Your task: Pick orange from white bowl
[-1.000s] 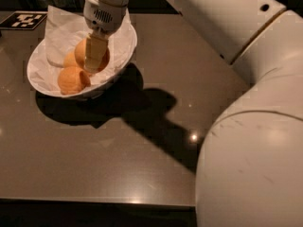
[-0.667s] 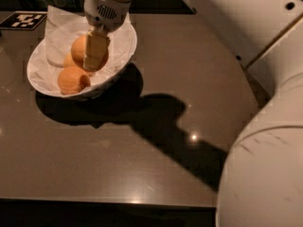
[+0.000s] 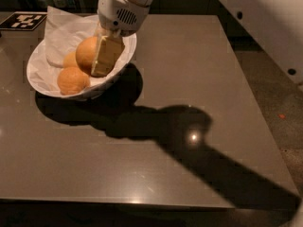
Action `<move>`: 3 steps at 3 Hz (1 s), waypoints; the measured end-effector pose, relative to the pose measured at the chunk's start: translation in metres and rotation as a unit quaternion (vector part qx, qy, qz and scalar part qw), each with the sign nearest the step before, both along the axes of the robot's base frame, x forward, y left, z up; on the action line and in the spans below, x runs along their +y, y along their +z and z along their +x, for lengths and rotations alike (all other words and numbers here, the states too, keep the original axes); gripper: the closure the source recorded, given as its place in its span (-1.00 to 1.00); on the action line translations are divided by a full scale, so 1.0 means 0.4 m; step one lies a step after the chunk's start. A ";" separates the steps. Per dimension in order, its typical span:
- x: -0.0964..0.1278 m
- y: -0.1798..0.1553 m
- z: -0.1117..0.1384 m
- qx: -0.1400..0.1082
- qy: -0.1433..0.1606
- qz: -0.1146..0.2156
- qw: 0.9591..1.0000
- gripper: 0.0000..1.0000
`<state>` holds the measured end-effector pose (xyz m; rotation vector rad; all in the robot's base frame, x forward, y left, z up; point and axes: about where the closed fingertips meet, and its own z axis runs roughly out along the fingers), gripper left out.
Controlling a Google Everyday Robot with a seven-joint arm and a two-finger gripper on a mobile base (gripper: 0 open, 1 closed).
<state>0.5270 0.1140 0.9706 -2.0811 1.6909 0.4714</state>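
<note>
The white bowl (image 3: 42, 82), lined with crumpled white paper, stands at the table's back left. It holds three oranges. My gripper (image 3: 94, 63) reaches down into the bowl from above and is shut on the upper orange (image 3: 86, 51). One pale finger (image 3: 107, 56) lies across the orange's right side; the other finger is hidden behind the fruit. A second orange (image 3: 73, 81) lies at the bowl's front. A third orange (image 3: 69, 60) is partly hidden behind the other two.
The bowl sits on a dark glossy table (image 3: 189, 79), which carries the arm's long shadow. A black-and-white marker tag (image 3: 23, 21) lies at the back left corner. My white arm (image 3: 265, 18) crosses the upper right. Floor shows to the right.
The gripper is still closed around the upper orange in the bowl. The arm's elbow has swung up and out of the right foreground.
</note>
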 end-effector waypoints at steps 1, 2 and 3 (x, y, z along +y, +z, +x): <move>-0.048 0.004 -0.058 -0.009 -0.006 0.014 1.000 1.00; -0.090 0.000 -0.113 -0.017 -0.017 0.024 0.999 1.00; -0.122 0.003 -0.155 -0.032 -0.023 0.038 0.999 1.00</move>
